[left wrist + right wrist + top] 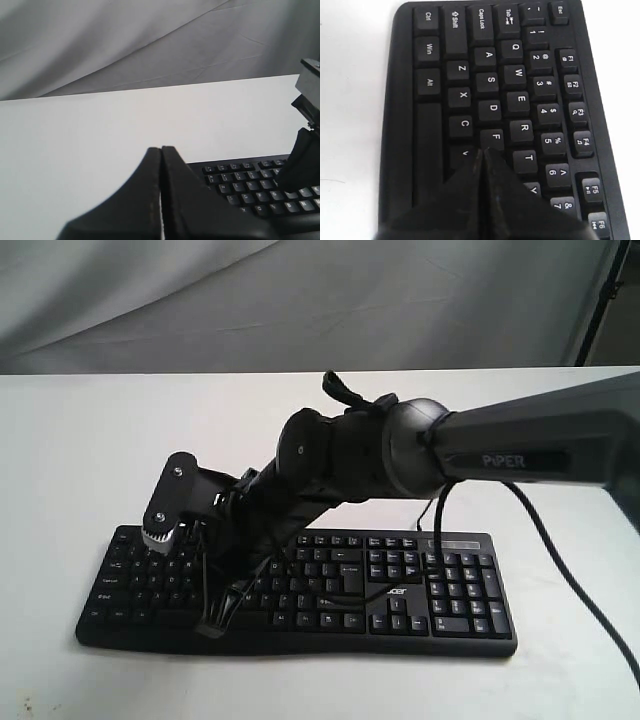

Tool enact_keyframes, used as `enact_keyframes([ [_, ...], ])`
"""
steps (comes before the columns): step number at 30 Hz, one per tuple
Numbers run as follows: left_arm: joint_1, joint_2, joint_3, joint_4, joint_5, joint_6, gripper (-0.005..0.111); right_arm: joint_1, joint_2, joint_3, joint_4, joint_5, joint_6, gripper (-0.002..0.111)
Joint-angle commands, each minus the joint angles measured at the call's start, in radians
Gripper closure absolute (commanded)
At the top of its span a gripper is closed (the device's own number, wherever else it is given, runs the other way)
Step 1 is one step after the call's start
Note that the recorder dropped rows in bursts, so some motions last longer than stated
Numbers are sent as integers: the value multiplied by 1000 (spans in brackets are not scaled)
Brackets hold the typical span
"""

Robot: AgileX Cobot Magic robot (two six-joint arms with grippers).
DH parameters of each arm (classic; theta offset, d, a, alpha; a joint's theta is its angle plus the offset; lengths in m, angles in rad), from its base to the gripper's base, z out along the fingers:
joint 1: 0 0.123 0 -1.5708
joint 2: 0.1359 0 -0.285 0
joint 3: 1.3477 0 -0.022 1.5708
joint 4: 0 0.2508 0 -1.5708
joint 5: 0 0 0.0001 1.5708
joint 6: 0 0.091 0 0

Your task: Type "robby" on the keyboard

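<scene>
The black keyboard (450,590) with white legends and an "acer" logo lies on the white table. My right gripper (215,620) reaches across to its left half. In the right wrist view the right gripper (482,150) is shut with nothing in it. Its tip points at the gap between the F and V keys of the keyboard (490,80) and covers the keys behind it. Whether it touches a key I cannot tell. My left gripper (161,149) is shut and empty, off the left end of the keyboard (250,185). It does not show in the exterior view.
The white table (80,440) runs back to a grey cloth backdrop (300,300). A thin black cable (560,570) hangs from the right arm over the keyboard's right end. The right arm's wrist (307,150) shows at the edge of the left wrist view.
</scene>
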Motion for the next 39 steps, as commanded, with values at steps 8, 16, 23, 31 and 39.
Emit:
enact_keyframes([
  [8, -6, -3, 4, 5, -5, -3, 107, 1, 38, 7, 3, 16, 7, 108],
  [16, -6, -3, 4, 5, -5, -3, 107, 1, 51, 7, 3, 21, 7, 108],
  [23, -6, -3, 4, 5, -5, -3, 107, -3, -11, 7, -7, 6, 7, 108],
  [31, -6, -3, 4, 5, -5, -3, 107, -22, -26, 7, 2, -38, 8, 108],
  [39, -6, -3, 4, 5, -5, -3, 107, -65, 41, -75, 10, 23, 8, 108],
])
